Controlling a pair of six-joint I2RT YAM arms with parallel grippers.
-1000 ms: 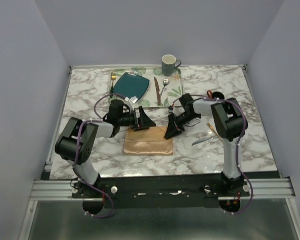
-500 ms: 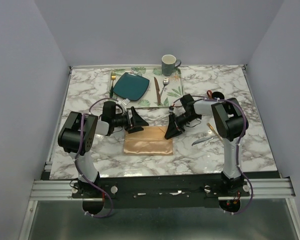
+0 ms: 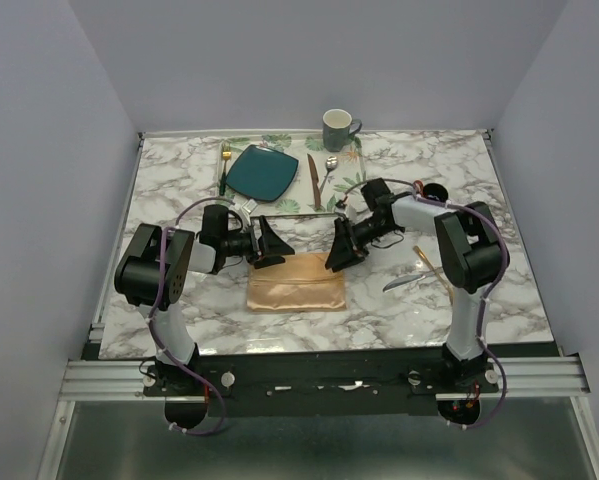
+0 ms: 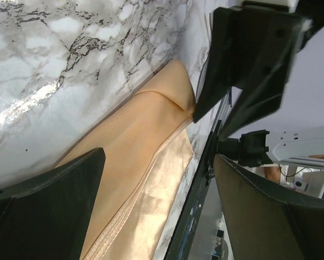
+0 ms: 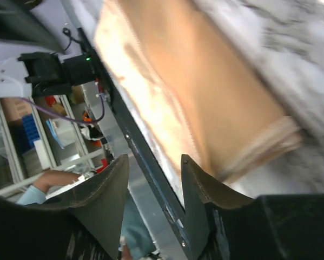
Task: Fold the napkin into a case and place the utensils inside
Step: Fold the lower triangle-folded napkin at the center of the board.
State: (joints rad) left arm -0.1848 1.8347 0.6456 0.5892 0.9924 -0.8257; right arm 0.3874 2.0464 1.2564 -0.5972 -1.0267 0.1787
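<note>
The napkin (image 3: pixel 297 284) is lying in the middle of the table (image 3: pixel 179 180), a bit toward the bottom of the top view. It is looking like a flat, wide rectangle with its layers stacked up, so the folding seems to be mostly done.

The left gripper (image 3: pixel 279 248) is hanging at the napkin's upper left corner. Its jaws are standing wide apart and are not holding anything. The right gripper (image 3: pixel 334 262) is hanging at the upper right corner. Its jaws are apart too, and no cloth is showing between them in the right wrist view.

The gold spoon (image 3: pixel 424 260) and the silver knife (image 3: pixel 403 283) are lying on the table to the right of the napkin, near it but not touching it. Nothing is sitting inside the case yet.

I think the job right now is letting go of the cloth. To do it well, both grippers should be going straight up, not sideways, so the fingers are not dragging the top layer and spoiling the fold. The right arm is closest to the spoon and knife, so it looks best for picking them up.
</note>
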